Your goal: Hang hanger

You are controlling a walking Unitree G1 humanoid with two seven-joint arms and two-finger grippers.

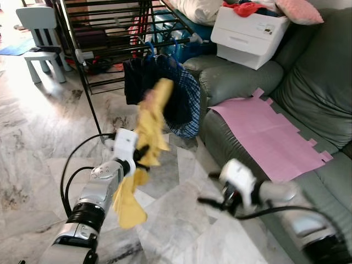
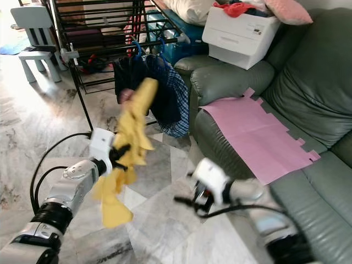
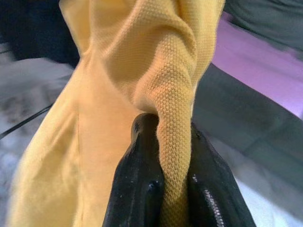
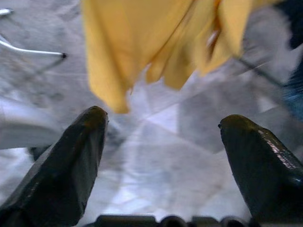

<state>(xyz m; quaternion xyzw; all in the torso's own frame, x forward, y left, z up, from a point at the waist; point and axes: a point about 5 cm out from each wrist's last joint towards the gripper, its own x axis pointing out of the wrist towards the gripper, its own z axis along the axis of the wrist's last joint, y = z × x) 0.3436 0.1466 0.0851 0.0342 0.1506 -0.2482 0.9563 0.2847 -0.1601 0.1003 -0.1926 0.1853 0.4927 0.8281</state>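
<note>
**Yellow garment held up in the left gripper**

Gripping a fold of the yellow garment [image 3: 156,94], the left gripper [image 1: 142,155] has its two black fingers [image 3: 142,175] pressed onto the cloth, pinching it between them. The garment hangs in the air over the marble floor [image 1: 38,143], its top end raised toward the black drying rack [image 1: 104,33] on the far left, where dark clothes [image 1: 165,88] already hang on hangers. Whether a hanger sits inside the yellow cloth cannot be told; a pinkish blur shows at its top. The right gripper [image 4: 165,156] hovers low on the right, beside the grey sofa [image 1: 308,82] with its pink sheet [image 1: 264,132], fingers spread wide and holding nothing.

The step in hand looks like bringing the garment and the open right gripper together. Next, the garment's top probably has to reach a free rail, which calls for handing it over to the right gripper first.
</note>
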